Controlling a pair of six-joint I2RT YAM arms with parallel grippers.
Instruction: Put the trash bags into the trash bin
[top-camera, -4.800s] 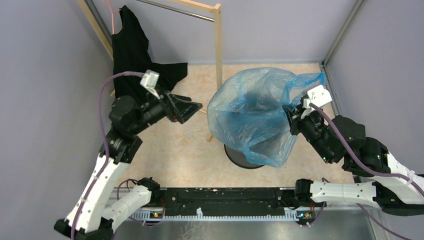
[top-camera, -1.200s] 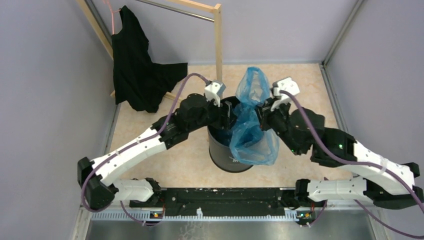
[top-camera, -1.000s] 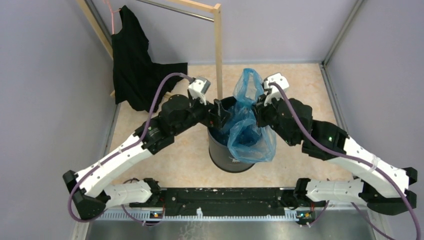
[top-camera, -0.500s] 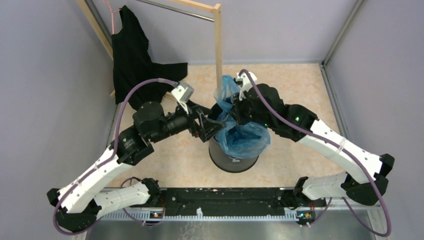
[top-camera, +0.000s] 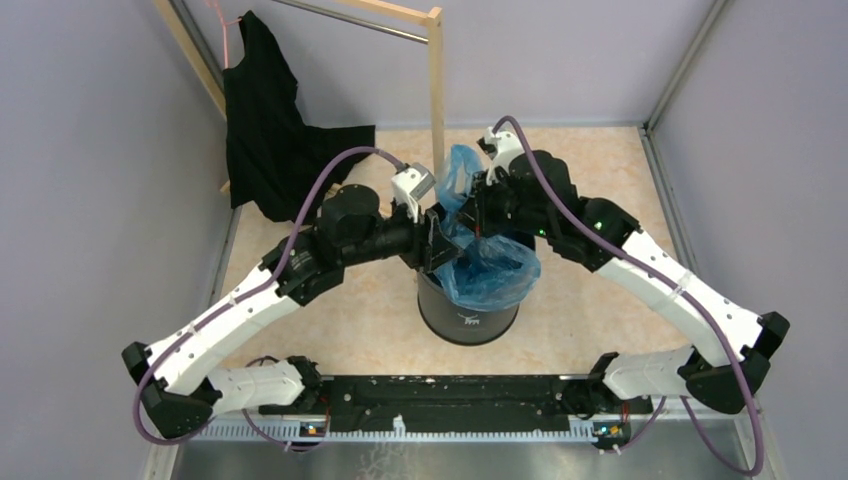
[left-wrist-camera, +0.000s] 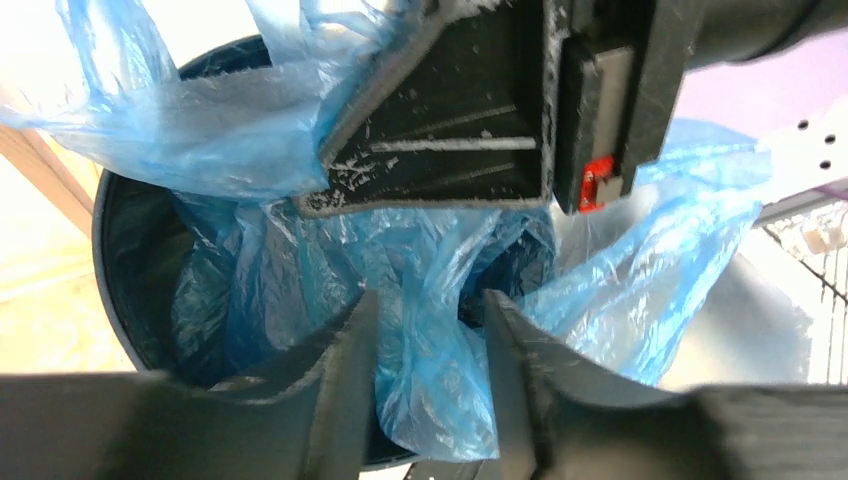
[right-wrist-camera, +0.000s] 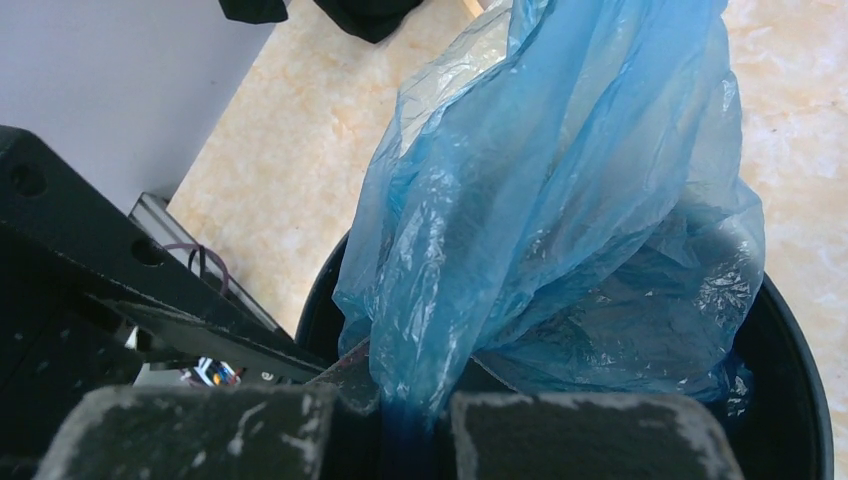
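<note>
Small white logo (top-camera: 468, 321) on the trash bin (top-camera: 445, 308) wall, too small to read, no legible text

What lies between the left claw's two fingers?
A bunched fold of the trash bag, hanging into the trash bin; the left wrist view shows it.

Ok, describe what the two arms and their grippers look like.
Both arms have white lower links and black joints toward the wrist: left arm, right arm. A purple cable runs along each to a white wrist block. The left gripper and right gripper have black, scuffed fingers.
</note>
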